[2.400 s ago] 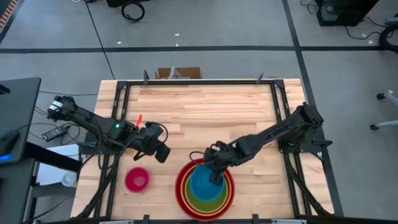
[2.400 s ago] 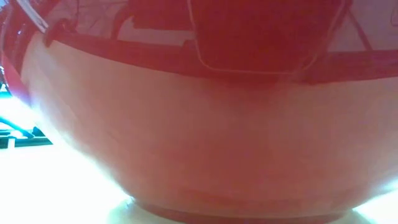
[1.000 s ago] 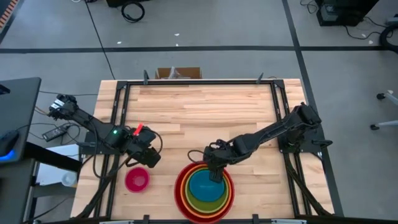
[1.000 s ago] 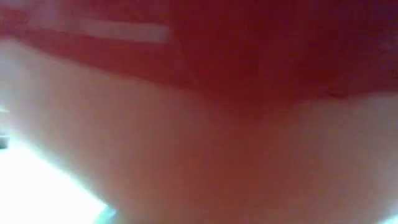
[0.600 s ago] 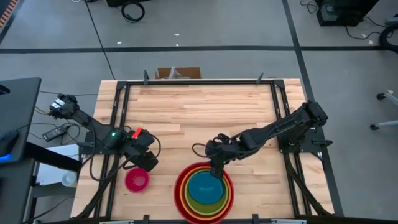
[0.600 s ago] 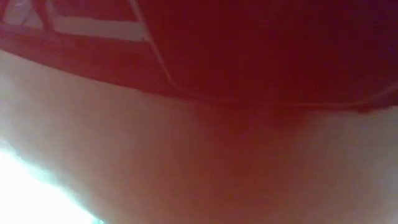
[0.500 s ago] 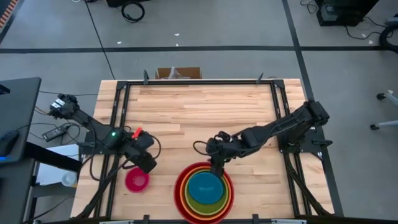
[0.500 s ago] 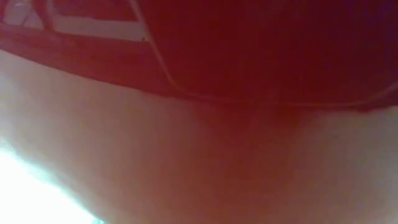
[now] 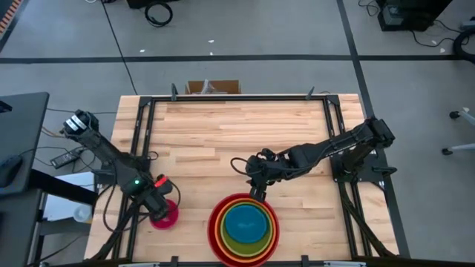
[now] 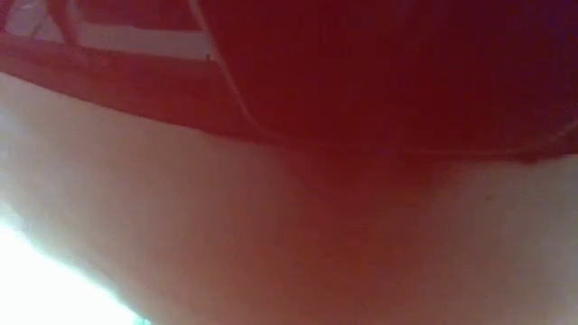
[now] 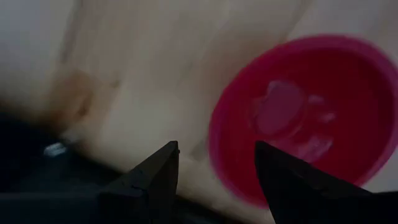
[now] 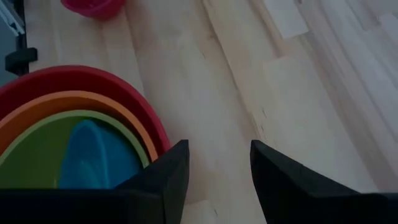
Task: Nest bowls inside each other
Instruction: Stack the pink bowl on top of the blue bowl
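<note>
Near the table's front edge stands the nest: the red bowl [image 9: 215,222] holds the orange bowl [image 12: 68,99], the olive-green bowl [image 12: 31,155] and the blue bowl [image 9: 243,225], one inside the other. The red bowl's wall [image 10: 289,226] fills the low view. The small pink bowl [image 9: 166,216] rests on its base on the wood, left of the nest. My left gripper [image 9: 157,206] points down over the pink bowl's left rim [image 11: 214,146], open [image 11: 214,168]. My right gripper [image 9: 255,187] hangs open [image 12: 219,165] just beyond the nest's far rim.
The wooden tabletop [image 9: 245,133] lies bare from its middle to the far edge. A black frame rail [image 9: 141,148] runs along the left edge, close to the pink bowl, and another [image 9: 341,156] runs along the right edge. A cardboard box [image 9: 213,87] sits behind the far edge.
My left gripper has swung toward the table's near left corner and come down over the pink bowl, turning as it went. My right gripper has risen and drawn back from above the nest's far rim toward the far edge. The left has stayed open; the right has opened.
</note>
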